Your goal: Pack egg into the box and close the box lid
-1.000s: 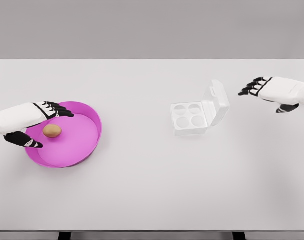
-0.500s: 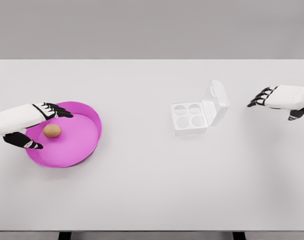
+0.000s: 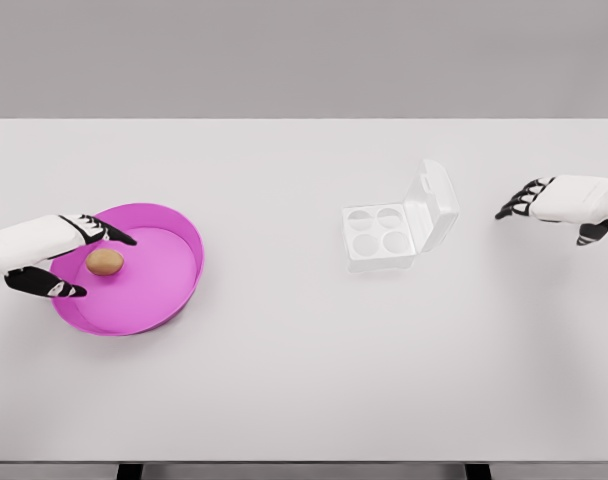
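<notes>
A white bench point(image 3: 284, 370) fills most of the head view, with a plain grey wall behind it. On its left side sits a round pink dish point(image 3: 174, 290) with a low raised rim, and a brown egg point(image 3: 105, 262) lies inside it, toward the left part of the dish floor. The left hand point(image 3: 59, 255) reaches in from the left edge and hovers over the left rim of the dish, right beside the egg. Its black-tipped fingers point(image 3: 112, 233) are spread above and behind the egg while the thumb point(image 3: 56, 289) sits below and in front of it, so the egg lies in the gap between them, with the hand loosely open and holding nothing; whether any finger touches the egg cannot be told. Right of the bench's middle, well apart from the dish, stands a small clear box point(image 3: 384, 238) with four round hollows, all unfilled, and its lid point(image 3: 436, 200) is swung up and back on the right side, standing tilted open. The right hand point(image 3: 554, 203) shows near the right edge, beyond the box and clear of it, with its fingers relaxed, pointing left toward the lid and gripping nothing.
</notes>
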